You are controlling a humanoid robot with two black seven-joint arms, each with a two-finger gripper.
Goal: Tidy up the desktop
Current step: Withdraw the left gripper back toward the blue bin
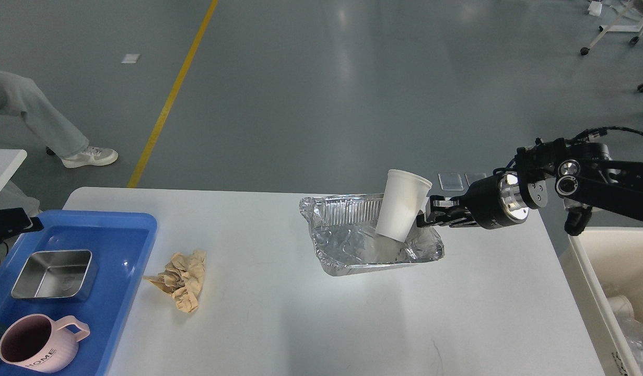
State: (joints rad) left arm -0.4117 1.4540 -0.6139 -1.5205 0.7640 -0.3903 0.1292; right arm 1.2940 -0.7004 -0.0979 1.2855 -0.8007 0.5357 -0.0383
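Observation:
The desktop (311,324) is a wide pale tabletop. A crumpled silver foil tray (352,245) is held up in the air over its far middle. A white paper cup (402,203) leans inside the tray, top tilted right. My right gripper (424,216) reaches in from the right. It is closed on the tray's far right rim, right beside the cup. A crumpled brown paper ball (181,279) lies left of centre. Only a dark tip of my left gripper (10,222) shows at the left edge, above the blue tray (128,245).
The blue tray holds a steel box (52,274) and a pink mug (31,342). A cream bin (587,261) with trash stands at the right of the table. A person's legs (39,125) are on the floor at far left.

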